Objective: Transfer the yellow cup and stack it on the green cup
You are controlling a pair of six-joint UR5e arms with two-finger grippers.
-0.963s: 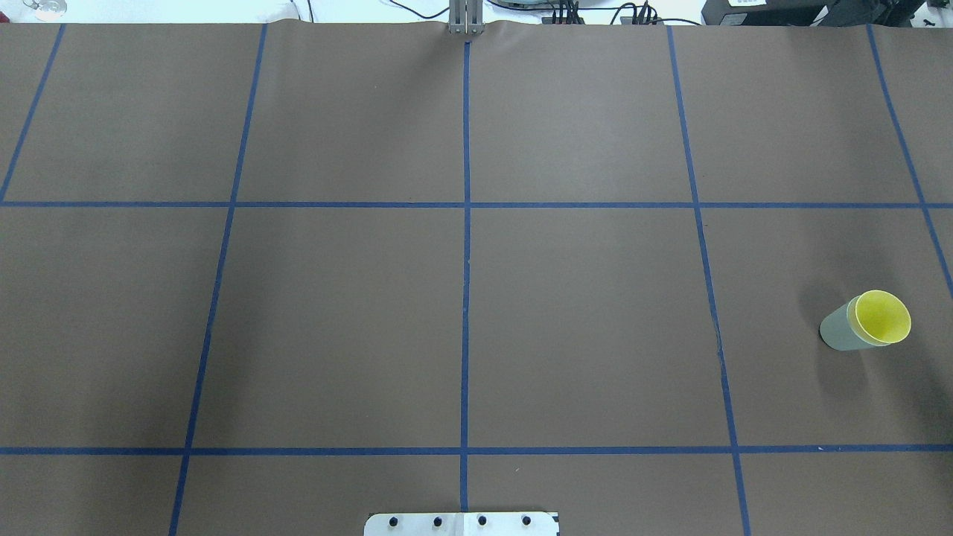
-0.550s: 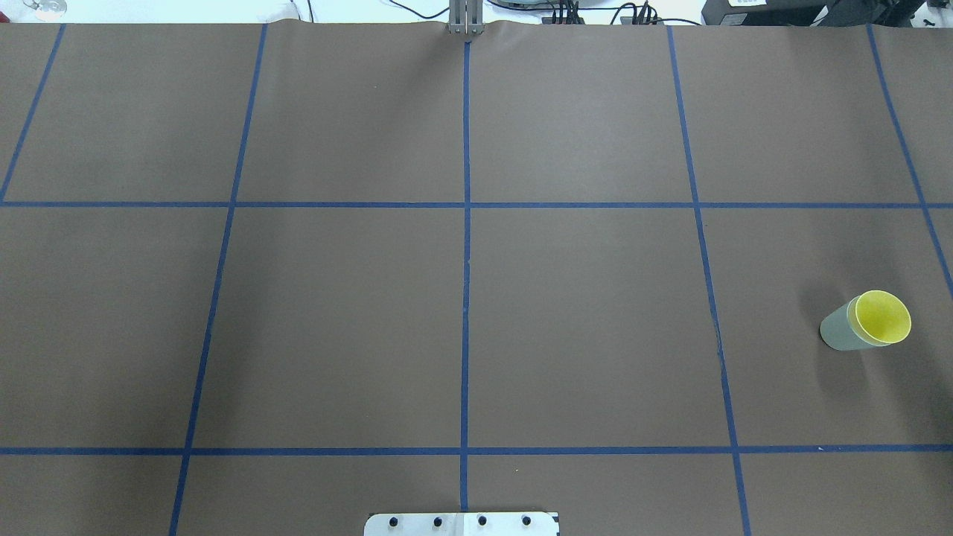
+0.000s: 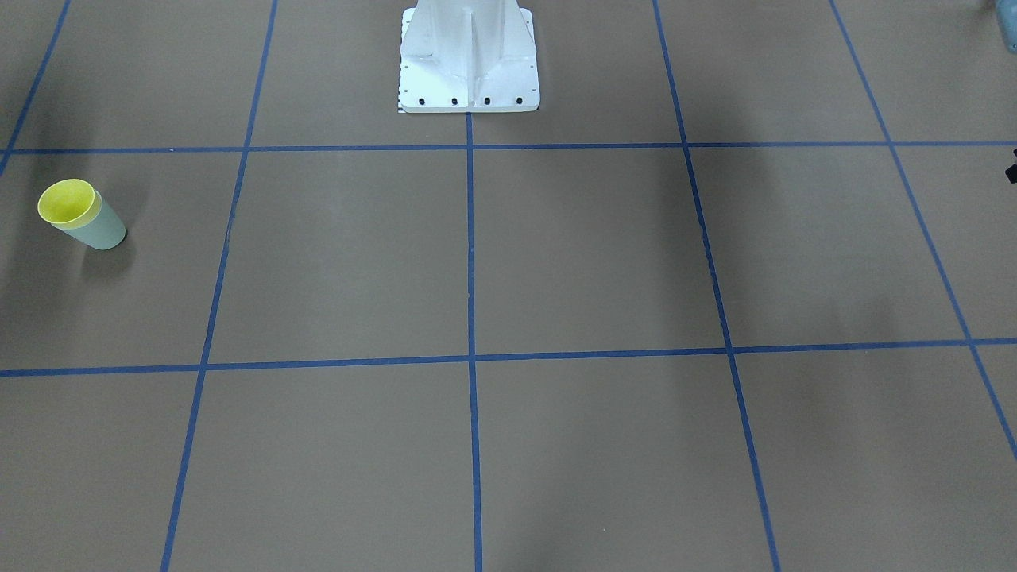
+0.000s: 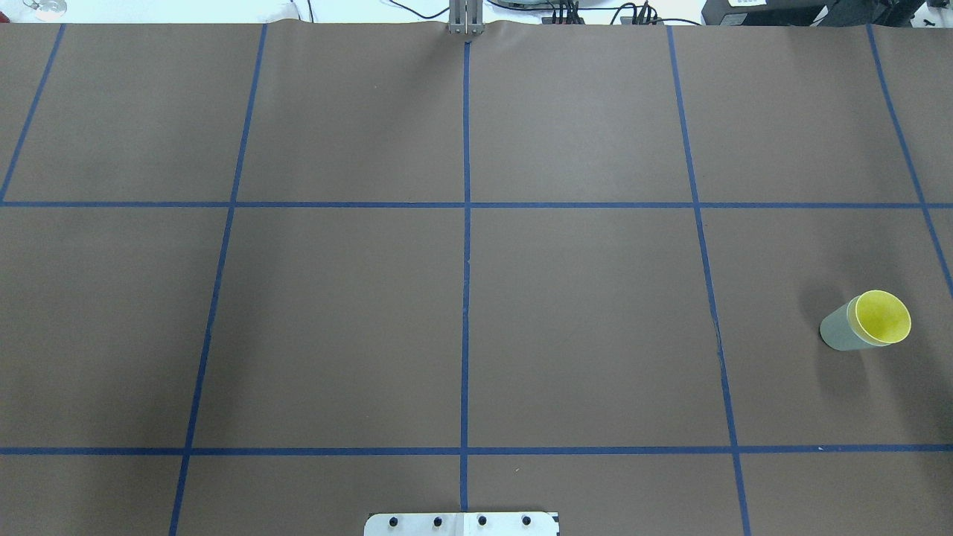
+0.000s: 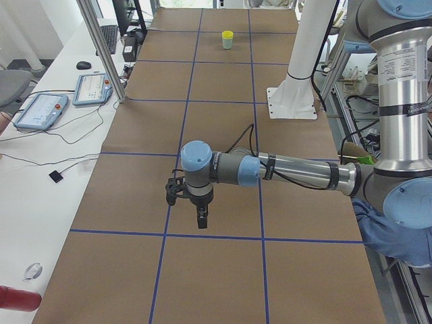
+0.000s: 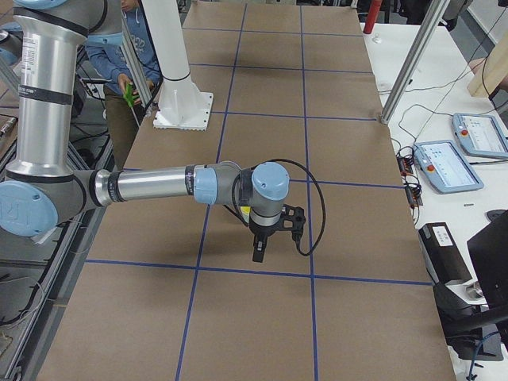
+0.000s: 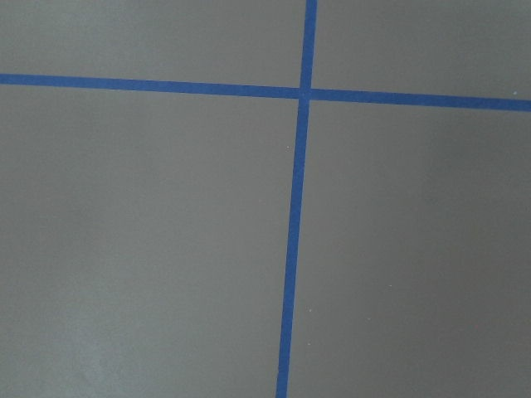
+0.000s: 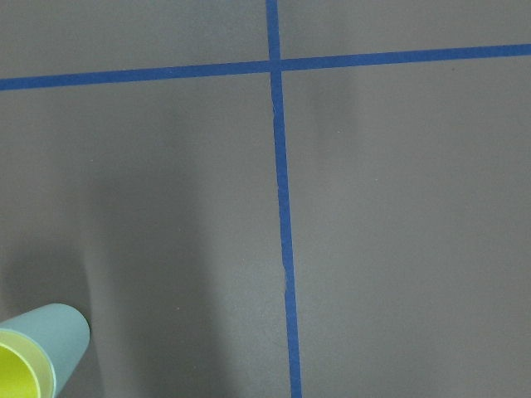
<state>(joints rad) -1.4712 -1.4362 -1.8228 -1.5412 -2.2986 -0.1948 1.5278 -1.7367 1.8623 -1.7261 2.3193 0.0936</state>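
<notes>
The yellow cup [image 4: 883,317] sits nested inside the green cup [image 4: 837,331], and the pair stands upright at the table's right side in the overhead view. The front-facing view has the same pair at its left, yellow cup [image 3: 67,202] in green cup [image 3: 103,230]. The right wrist view catches the green cup [image 8: 58,332] in its lower left corner. My left gripper [image 5: 201,221] hangs over bare table far from the cups. My right gripper [image 6: 259,254] hovers above the table too. Both show only in side views, so I cannot tell whether they are open or shut.
Blue tape lines divide the brown table cover into squares. The white robot pedestal [image 3: 469,56] stands at the robot's edge of the table. A person in blue [image 6: 135,40] stands beside the base. Control tablets [image 6: 448,163] and cables lie on a white side bench.
</notes>
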